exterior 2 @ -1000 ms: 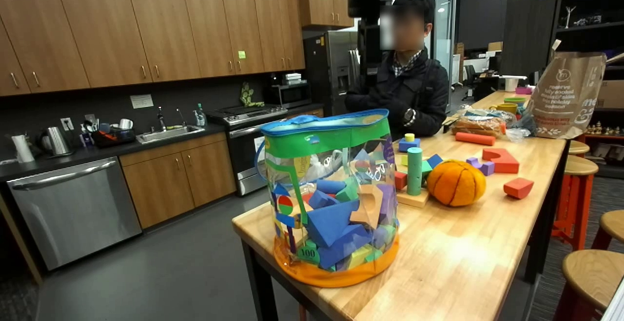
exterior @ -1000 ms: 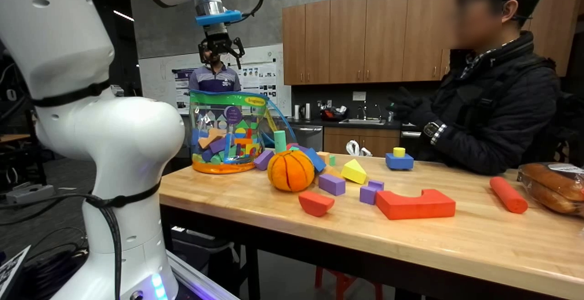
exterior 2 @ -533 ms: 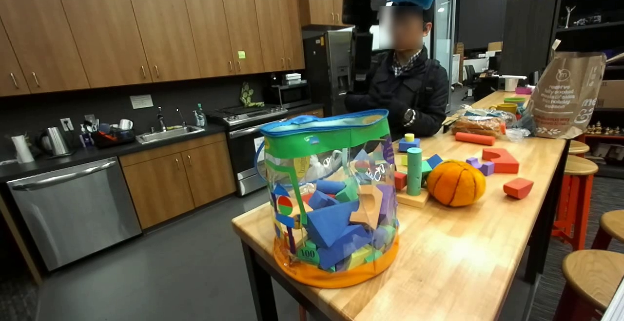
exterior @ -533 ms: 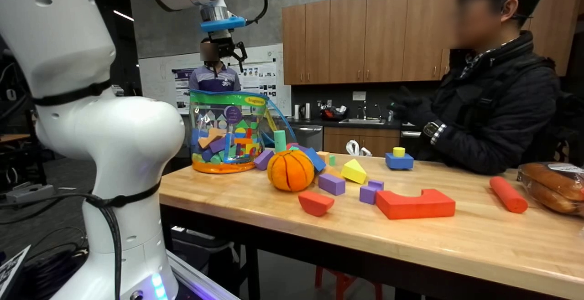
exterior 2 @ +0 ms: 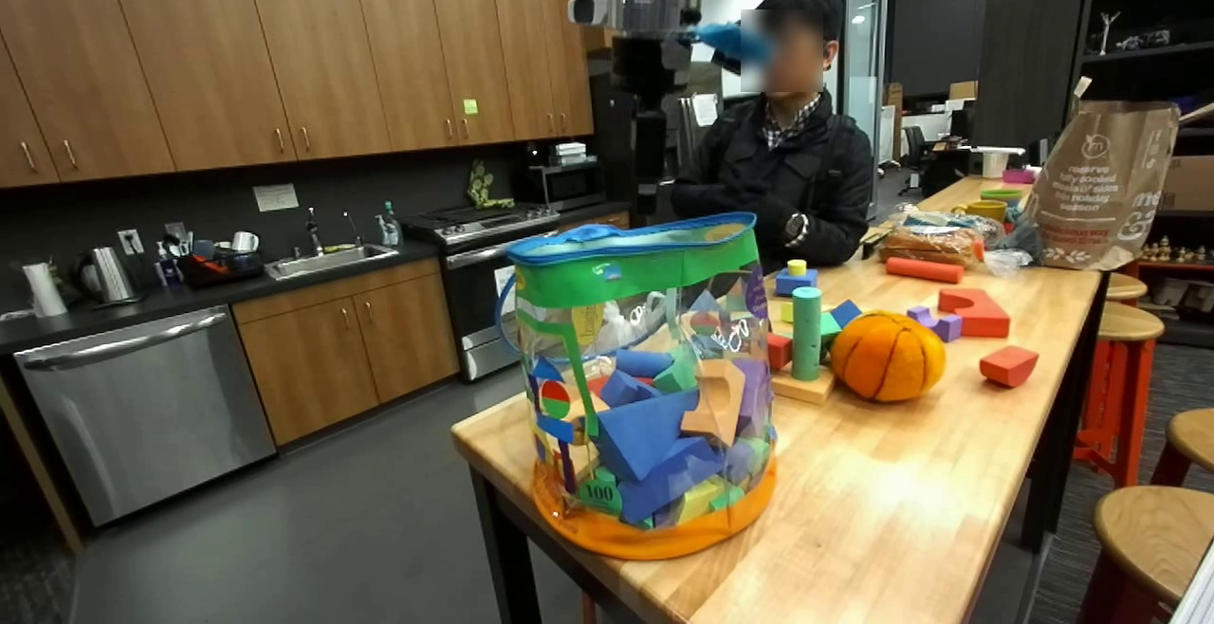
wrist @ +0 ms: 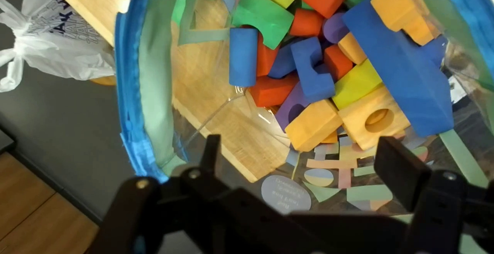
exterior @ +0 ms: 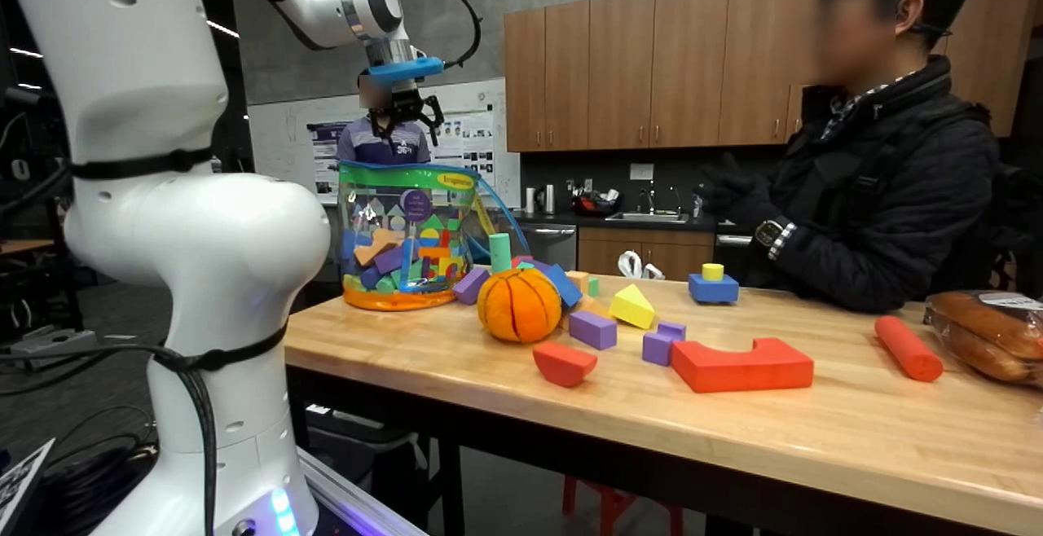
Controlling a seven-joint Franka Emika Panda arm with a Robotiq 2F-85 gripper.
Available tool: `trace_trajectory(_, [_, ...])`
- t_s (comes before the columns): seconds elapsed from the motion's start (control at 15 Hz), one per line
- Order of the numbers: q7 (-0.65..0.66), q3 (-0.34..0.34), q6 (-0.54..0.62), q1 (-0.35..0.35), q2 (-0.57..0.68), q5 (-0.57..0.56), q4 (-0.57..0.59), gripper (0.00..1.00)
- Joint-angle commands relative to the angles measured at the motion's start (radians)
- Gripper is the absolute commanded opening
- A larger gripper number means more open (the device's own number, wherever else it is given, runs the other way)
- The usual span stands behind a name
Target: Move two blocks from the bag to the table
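The clear bag (exterior: 391, 176) with a green top band stands upright on the near end of the wooden table (exterior: 505, 393); both also show in an exterior view, the bag (exterior 2: 626, 275) and the table (exterior 2: 882, 482). The wrist view looks down through its open blue rim (wrist: 129, 92) at loose blocks: a long blue block (wrist: 401, 72), a blue cylinder (wrist: 243, 57), an orange block (wrist: 314, 124) and a holed block (wrist: 359, 130). My gripper (wrist: 299, 151) is open, with nothing between its fingers. It hangs just above the bag's mouth in an exterior view (exterior: 410, 130).
An orange ball (exterior: 519, 305) and an upright green cylinder (exterior 2: 806, 333) stand close beside the bag. Several loose blocks, including a red arch (exterior: 741, 369), lie farther along. A white plastic bag (wrist: 65, 34) shows past the rim. A person (exterior 2: 787, 159) stands at the table's far side.
My gripper has come down toward the bag's mouth and, in an exterior view, moved left over the bag. It has stayed open. The bag and the blocks have not moved.
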Motion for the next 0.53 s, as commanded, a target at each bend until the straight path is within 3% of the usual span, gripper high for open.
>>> trace_trajectory(0.0, [-0.033, 0.020, -0.015, 0.001, 0.118, -0.012, 0.093, 1.00])
trace_trajectory(0.47, [-0.086, 0.054, -0.085, -0.001, 0.242, -0.037, 0.189, 1.00])
